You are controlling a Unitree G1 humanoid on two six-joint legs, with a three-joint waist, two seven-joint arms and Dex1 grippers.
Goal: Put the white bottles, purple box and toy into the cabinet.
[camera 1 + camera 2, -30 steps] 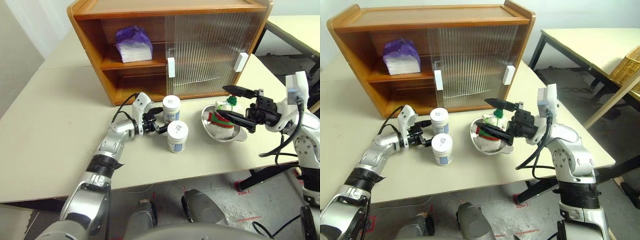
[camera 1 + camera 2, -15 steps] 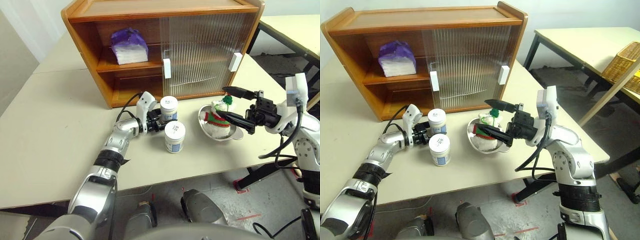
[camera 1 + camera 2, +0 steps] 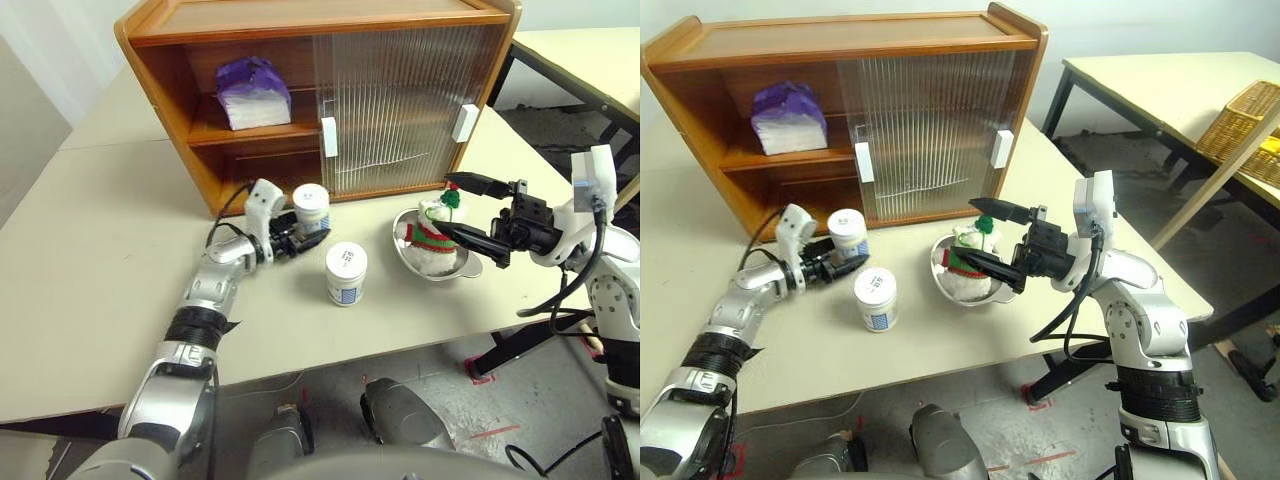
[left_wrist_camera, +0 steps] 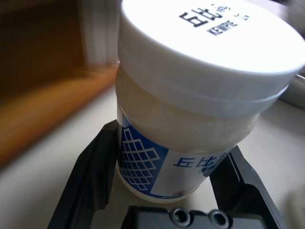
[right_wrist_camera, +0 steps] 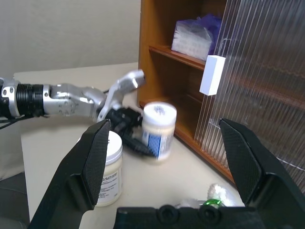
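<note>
A: What is the left gripper (image 3: 297,240) doing?

B: It is clamping one white bottle (image 3: 311,209) low on its body. In the left wrist view its two black fingers (image 4: 93,175) are pressing against either side of the jar's blue-patterned label, with the round printed lid tipped above them. The bottle looks slightly tilted, and whether its base is touching the table (image 3: 110,230) cannot be told.

A: And what is lying around that gripper?

B: Just beyond the held bottle, the open left half of the wooden cabinet (image 3: 180,95) is facing the gripper, with the lower compartment directly behind the jar. The purple box (image 3: 255,92) is sitting on the shelf above, in that open half. The two ribbed sliding doors (image 3: 400,100) are covering the cabinet's right half, their white block handles (image 3: 328,137) standing out on them. The second white bottle (image 3: 346,274) is standing upright on the table, near the gripper on its right and apart from the held one.

A: How is the right gripper (image 3: 472,213) looking?

B: It is hanging above the table with its fingers spread wide and gripping nothing. Just past its fingertips the plush toy (image 3: 431,232), with its green hat and striped scarf, is lying in a shallow steel bowl (image 3: 468,266). The gripper is not touching either.
</note>
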